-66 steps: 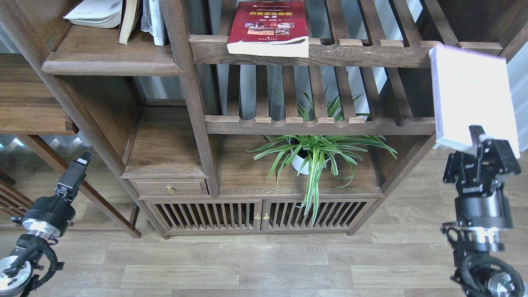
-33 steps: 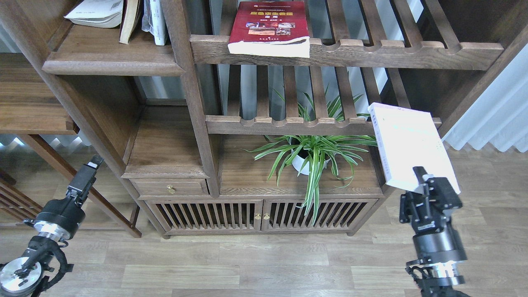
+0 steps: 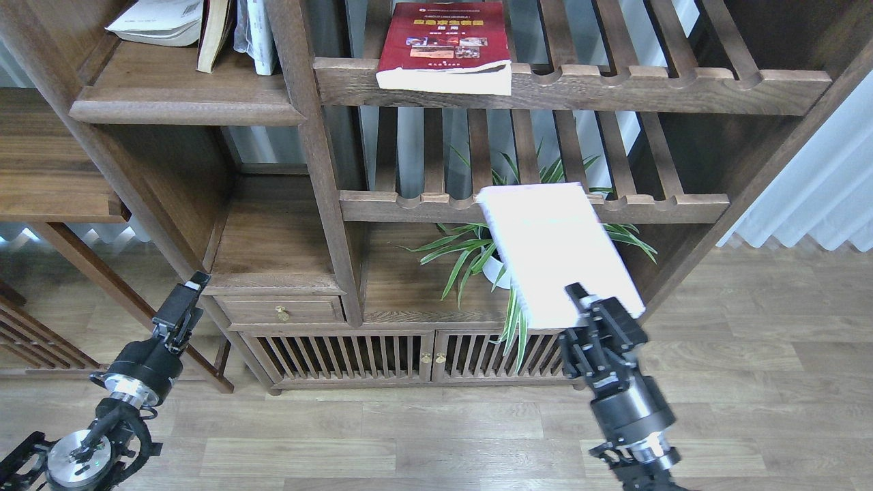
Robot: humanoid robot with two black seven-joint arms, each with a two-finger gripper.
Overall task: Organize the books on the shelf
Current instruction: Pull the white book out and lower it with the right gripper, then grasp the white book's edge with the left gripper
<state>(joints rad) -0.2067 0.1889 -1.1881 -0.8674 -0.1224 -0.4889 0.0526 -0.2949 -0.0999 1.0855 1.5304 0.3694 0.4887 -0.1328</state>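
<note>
Floor (image 3: 443,436) of pale wood-look planks under dark-brown bookcase (image 3: 320,204); white curtain (image 3: 811,198) at right. Right gripper (image 3: 586,307) pinching pale lavender-white book (image 3: 556,249), held tilted in front of potted plant (image 3: 505,262). Dark red book (image 3: 445,42) flat on upper slatted rack (image 3: 614,85). Solid shelf (image 3: 184,92) upper left carries other books. Left gripper (image 3: 187,300) low, near drawer; can't tell fingers' state.

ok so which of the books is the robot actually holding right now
The pale white book, clamped at its lower edge by the right gripper. The dark red book lies on the upper slatted rack.
</note>
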